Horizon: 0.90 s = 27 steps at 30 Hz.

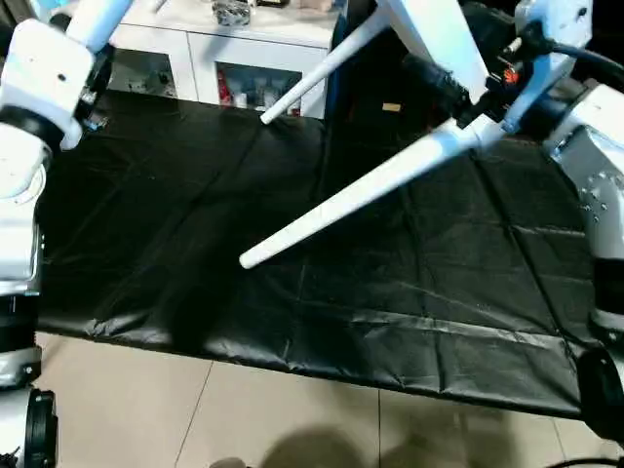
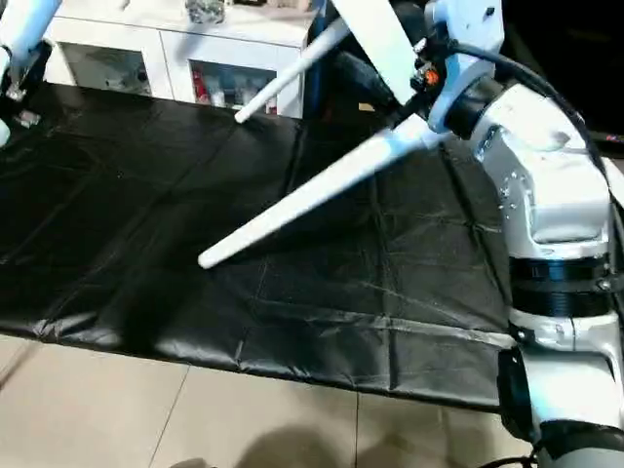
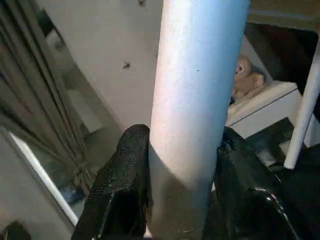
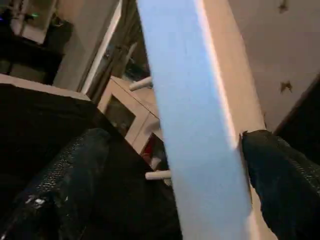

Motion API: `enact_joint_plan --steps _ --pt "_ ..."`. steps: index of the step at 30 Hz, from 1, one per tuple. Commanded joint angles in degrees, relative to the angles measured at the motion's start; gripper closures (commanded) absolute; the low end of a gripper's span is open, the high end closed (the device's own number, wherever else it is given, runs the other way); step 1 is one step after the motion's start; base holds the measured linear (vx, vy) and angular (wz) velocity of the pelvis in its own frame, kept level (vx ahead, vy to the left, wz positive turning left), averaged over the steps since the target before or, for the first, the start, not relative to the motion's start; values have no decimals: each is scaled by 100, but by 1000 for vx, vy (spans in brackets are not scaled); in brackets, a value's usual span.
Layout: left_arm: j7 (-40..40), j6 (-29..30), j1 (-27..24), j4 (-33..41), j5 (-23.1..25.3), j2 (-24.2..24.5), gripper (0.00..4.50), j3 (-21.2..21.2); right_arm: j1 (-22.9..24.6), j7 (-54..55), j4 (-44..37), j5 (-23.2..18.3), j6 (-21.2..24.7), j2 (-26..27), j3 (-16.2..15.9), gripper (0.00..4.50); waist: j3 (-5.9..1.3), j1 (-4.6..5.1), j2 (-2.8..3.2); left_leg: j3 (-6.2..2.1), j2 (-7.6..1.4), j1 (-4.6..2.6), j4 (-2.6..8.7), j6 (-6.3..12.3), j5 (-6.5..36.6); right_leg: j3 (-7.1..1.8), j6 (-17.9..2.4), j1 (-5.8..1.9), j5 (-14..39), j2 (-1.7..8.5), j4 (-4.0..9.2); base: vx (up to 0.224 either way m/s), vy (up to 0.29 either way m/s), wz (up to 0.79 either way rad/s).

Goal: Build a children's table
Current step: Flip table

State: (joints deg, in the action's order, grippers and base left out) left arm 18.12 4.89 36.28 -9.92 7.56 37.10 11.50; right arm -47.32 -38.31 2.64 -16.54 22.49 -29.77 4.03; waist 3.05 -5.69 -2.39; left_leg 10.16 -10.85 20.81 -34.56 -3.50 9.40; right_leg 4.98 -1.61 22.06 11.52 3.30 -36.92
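The white children's table is held up in the air above the black-covered work surface. Its flat top [image 1: 434, 34] rises at the upper right, seen edge-on. Two tapered legs point down and to the left: a long near one [image 1: 351, 195] and a farther one [image 1: 312, 78]. My right gripper [image 4: 175, 150] sits around the top's edge [image 4: 195, 125], with one finger [image 4: 285, 180] pressed against it. At the upper left, my left gripper [image 3: 185, 145] is shut on another white leg [image 3: 195, 90], and both black fingers [image 3: 120, 190] press its sides.
Black sheeting [image 1: 292, 283] covers the work surface, and its front edge meets a tiled floor [image 1: 244, 409]. A white cabinet with glass doors [image 1: 244, 68] stands behind it, with small items on top.
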Motion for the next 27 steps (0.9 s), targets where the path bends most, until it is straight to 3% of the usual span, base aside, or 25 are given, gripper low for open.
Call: enact_joint_plan --steps 1,3,4,5,6,7,8,9,11,13,16,17,18,19,21,22,24,25,26,27 --pt "79 386 -251 -365 -54 -198 286 -264 97 -314 -133 -191 -42 -18 -151 0 -253 20 1 -154 -177 -179 358 -157 2230 -273 -71 -20 3464 512 777 0 0 0" --pt "86 386 -268 -377 -42 -224 288 -271 128 -417 -236 -384 -117 49 -61 0 -228 36 17 -170 -158 -238 340 -163 2457 -217 -5 13 3774 518 859 0 0 0" --pt "96 335 -305 -413 -42 -235 289 -283 63 -379 -352 -793 -54 230 251 0 -230 55 30 -195 -159 -270 345 -166 2610 -170 36 3 3867 530 897 0 0 0" --pt "99 282 -328 -441 -52 -237 289 -282 -17 -273 -369 -1017 3 343 468 0 -253 72 36 -232 -184 -229 387 -170 2643 -144 33 -57 3735 546 885 0 0 0" --pt "133 126 -365 -501 -73 -227 289 -293 -190 0 -308 -1316 64 521 856 0 -261 73 41 -246 -194 -220 405 -174 2649 -140 24 -67 3656 548 885 0 0 0" --pt "156 27 -383 -539 -75 -216 289 -306 -267 148 -228 -1428 56 586 1052 0 -265 86 44 -270 -214 -234 428 -211 2737 -122 -16 -58 3528 540 874 0 0 0" --pt "156 27 -383 -539 -75 -216 290 -306 -267 148 -228 -1428 56 586 1052 0 -266 80 55 -270 -220 -256 430 -238 2802 -127 -35 -44 3472 537 872 0 0 0" --pt "185 -180 -415 -640 -54 -189 291 -335 -336 417 -23 -1705 116 675 1491 0 -258 80 70 -267 -225 -297 433 -282 2916 -138 -93 -20 3387 539 867 0 0 0" --pt "178 -265 -444 -684 -17 -175 291 -343 -234 459 94 -1939 167 696 1783 0 -216 92 96 -269 -221 -384 443 -341 3253 -112 -110 7 3446 536 925 0 0 0" --pt "161 -278 -459 -704 -6 -172 294 -334 -31 377 143 -2157 230 700 1984 0 -225 105 88 -297 -226 -369 471 -364 3400 -102 -62 -46 3501 553 935 0 0 0" --pt "177 -316 -469 -735 -13 -158 294 -330 659 -117 137 -2922 587 682 2385 0 -241 89 104 -300 -236 -394 474 -335 3427 -105 -114 -52 3409 581 953 0 0 0" --pt "183 -333 -470 -733 -10 -156 294 -331 883 -295 107 -3152 695 669 2463 0 -251 69 97 -290 -253 -403 480 -290 3402 -112 -141 -66 3306 595 976 0 0 0" --pt "203 -347 -460 -738 -13 -149 294 -331 1438 -695 42 -3360 853 640 2488 0 -247 78 73 -292 -253 -373 490 -291 3404 -92 -152 -82 3273 584 970 0 0 0" --pt "220 -365 -453 -745 -18 -143 294 -333 1654 -844 26 -3376 913 630 2460 0 -253 32 79 -281 -251 -390 480 -267 3412 -94 -122 -78 3342 613 997 0 0 0" --pt "243 -431 -434 -788 -30 -130 294 -336 1974 -984 -24 -3363 1033 645 2400 0 -244 51 48 -293 -233 -353 466 -251 3359 -28 -79 -111 3546 635 1013 0 0 0" --pt "262 -458 -420 -811 -45 -125 294 -335 2156 -1000 -11 -3304 1082 688 2324 0 -244 59 54 -308 -230 -339 461 -251 3351 31 -1 -141 3660 668 1035 0 0 0" --pt "280 -508 -405 -851 -64 -117 294 -335 2285 -961 5 -3237 1130 745 2278 0 -211 83 74 -327 -224 -376 433 -265 3498 130 106 -116 3912 680 1108 0 0 0" --pt "311 -546 -389 -882 -83 -108 294 -338 2380 -884 70 -3090 1088 803 2203 0 -192 116 137 -352 -243 -424 433 -322 3777 238 159 -113 3994 677 1160 0 0 0" --pt "358 -598 -374 -911 -114 -100 294 -340 2468 -800 137 -2880 969 865 2087 0 -163 187 253 -439 -366 -387 589 -451 4519 419 136 -235 3597 574 1038 0 0 0" --pt "371 -609 -368 -922 -116 -96 294 -345 2470 -732 181 -2811 936 889 2050 0 -150 154 327 -464 -501 -131 889 -544 5033 402 -5 -463 3027 449 634 -72 26 -10"
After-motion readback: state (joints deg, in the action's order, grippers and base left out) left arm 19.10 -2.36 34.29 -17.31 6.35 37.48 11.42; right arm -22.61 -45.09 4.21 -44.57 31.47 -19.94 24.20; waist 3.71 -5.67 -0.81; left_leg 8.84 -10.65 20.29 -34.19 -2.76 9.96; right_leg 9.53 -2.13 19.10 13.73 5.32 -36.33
